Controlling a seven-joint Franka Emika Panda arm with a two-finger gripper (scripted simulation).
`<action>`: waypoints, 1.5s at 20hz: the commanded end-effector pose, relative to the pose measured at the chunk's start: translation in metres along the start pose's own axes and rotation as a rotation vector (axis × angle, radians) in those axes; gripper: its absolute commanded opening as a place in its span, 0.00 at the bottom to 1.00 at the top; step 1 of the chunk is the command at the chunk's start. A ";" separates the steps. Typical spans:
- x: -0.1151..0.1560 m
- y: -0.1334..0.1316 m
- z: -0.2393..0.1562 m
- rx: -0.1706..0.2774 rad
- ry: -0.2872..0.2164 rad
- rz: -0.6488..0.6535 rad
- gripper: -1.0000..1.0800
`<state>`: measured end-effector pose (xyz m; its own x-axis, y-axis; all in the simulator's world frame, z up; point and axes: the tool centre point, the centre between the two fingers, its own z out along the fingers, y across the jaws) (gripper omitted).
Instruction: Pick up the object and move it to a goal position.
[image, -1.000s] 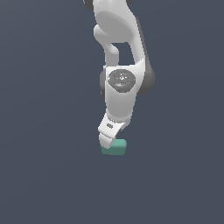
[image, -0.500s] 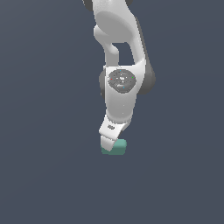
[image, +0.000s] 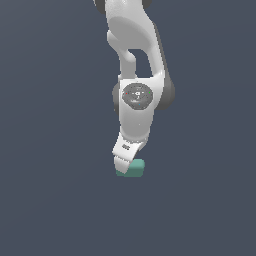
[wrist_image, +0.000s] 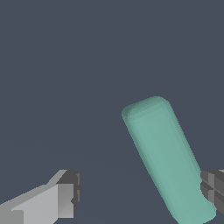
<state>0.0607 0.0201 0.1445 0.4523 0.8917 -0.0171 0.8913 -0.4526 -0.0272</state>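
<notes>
The arm (image: 136, 75) reaches down through the middle of the exterior view over a plain dark floor (image: 55, 200) with nothing else on it. At its tip the gripper (wrist_image: 140, 194) is spread wide: the wrist view shows one finger (wrist_image: 52, 203) well off to one side and the other finger (wrist_image: 214, 190) touching or nearly touching the block's near end. The block (image: 132, 169) lies on the floor directly under the hand, partly hidden by it in the exterior view; in the wrist view it sits skewed between the fingers and much nearer one than the other.

The likely trouble is that offset. If the jaws close from here, one pad would probably meet the block first and shove or twist it, and a grip near one end could let it swing or slip on lifting. Centring first looks safer.

Room is ample: no walls, edges or obstacles show in either view. No goal marker is visible.
</notes>
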 end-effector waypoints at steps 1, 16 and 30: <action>-0.004 0.001 0.008 0.002 -0.006 -0.014 0.96; 0.000 0.018 0.003 -0.014 0.004 -0.247 0.96; 0.002 0.032 -0.002 -0.030 0.011 -0.430 0.96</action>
<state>0.0893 0.0075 0.1454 0.0501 0.9987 -0.0004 0.9987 -0.0501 -0.0014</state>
